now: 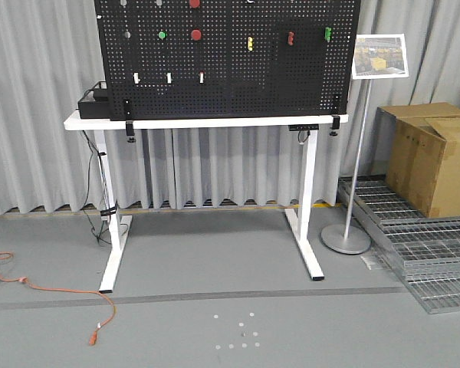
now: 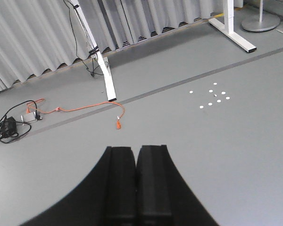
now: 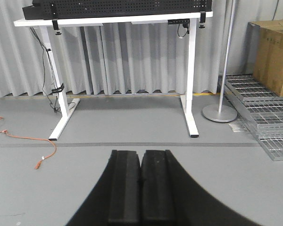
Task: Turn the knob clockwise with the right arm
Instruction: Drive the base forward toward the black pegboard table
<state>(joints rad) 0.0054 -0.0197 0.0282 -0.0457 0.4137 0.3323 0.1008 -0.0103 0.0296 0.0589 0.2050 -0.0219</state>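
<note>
My left jaws are clenched tight, holding nothing. My right jaws are clenched too, and they face the board [image 1: 230,84], far off. The white tabletop [image 1: 215,121] is under the board. The knob [image 1: 128,34] is on the board's upper left part.

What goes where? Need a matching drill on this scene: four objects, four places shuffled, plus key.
Objects
1. orange cable
2. cardboard box
3. sign stand
4. black case

Places
A. on the left end of the white table
B. far right, by the metal grates
C. loose on the floor, left of the table
D. upright on the floor, just right of the table

Pairs: 1-C, 2-B, 3-D, 4-A
</note>
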